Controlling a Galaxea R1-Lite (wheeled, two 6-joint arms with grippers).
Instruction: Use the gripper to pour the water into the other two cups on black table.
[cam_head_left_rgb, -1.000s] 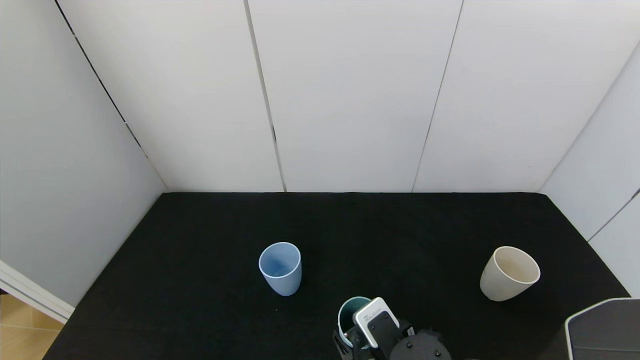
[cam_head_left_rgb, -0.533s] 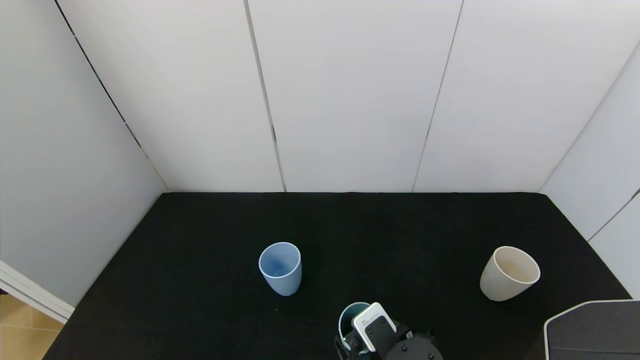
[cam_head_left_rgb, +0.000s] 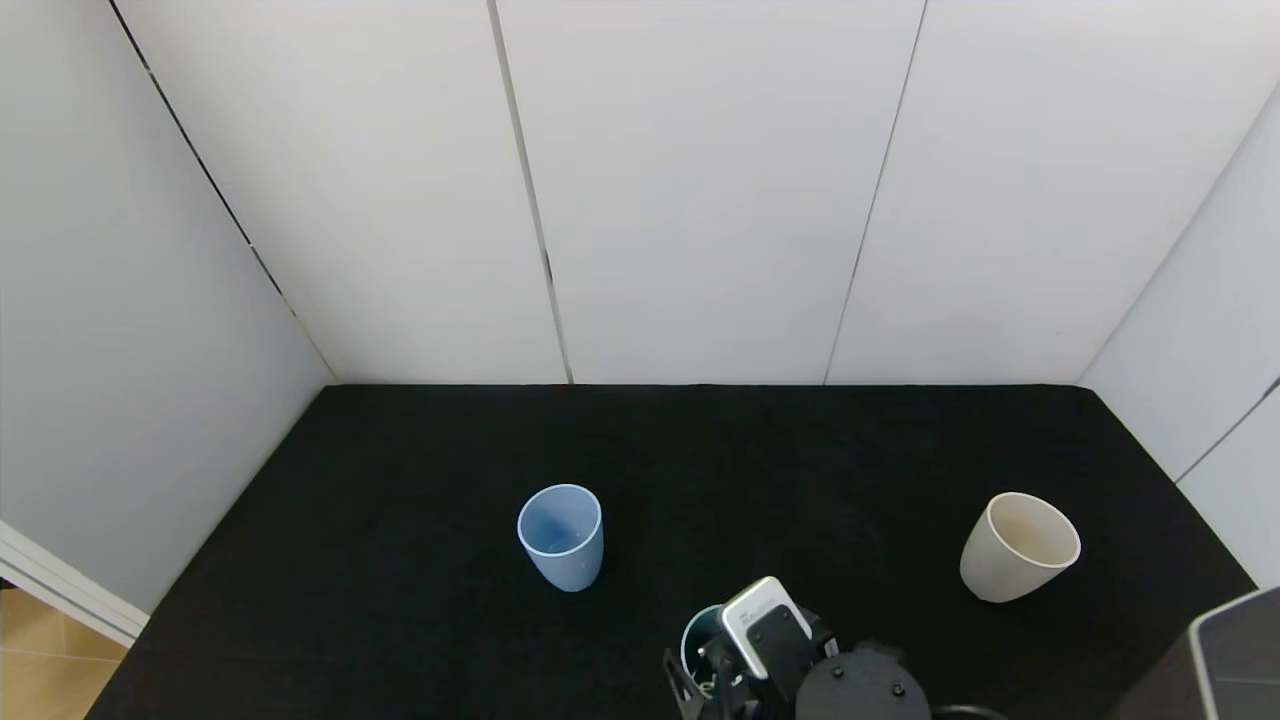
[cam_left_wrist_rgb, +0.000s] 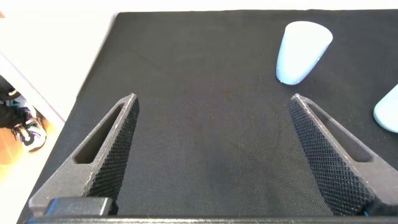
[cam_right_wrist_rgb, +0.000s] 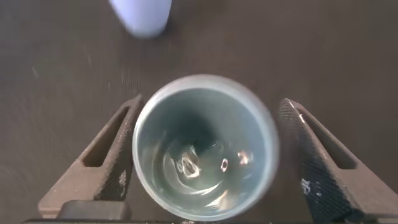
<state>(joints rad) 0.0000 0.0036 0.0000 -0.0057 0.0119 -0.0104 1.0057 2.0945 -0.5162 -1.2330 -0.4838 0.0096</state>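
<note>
The teal-green cup (cam_head_left_rgb: 699, 638) stands on the black table (cam_head_left_rgb: 700, 450) at the near middle. The water (cam_right_wrist_rgb: 186, 165) glints at its bottom. My right gripper (cam_head_left_rgb: 705, 668) is open, with one finger (cam_right_wrist_rgb: 112, 155) close beside the cup (cam_right_wrist_rgb: 205, 146) and the other standing a little off it. The light blue cup (cam_head_left_rgb: 560, 535) stands upright to the left and farther back. The cream-white cup (cam_head_left_rgb: 1020, 548) stands far to the right. My left gripper (cam_left_wrist_rgb: 212, 99) is open and empty over bare cloth, with the light blue cup (cam_left_wrist_rgb: 303, 50) ahead of it.
White walls close the table on three sides. A grey panel (cam_head_left_rgb: 1235, 660) shows at the near right corner. The table's left edge drops to a wooden floor (cam_head_left_rgb: 40, 650). Part of another cup (cam_left_wrist_rgb: 388, 109) shows at the edge of the left wrist view.
My right wrist has shifted slightly to the right and up, covering more of the teal-green cup. The grey panel at the near right has slid toward the right edge.
</note>
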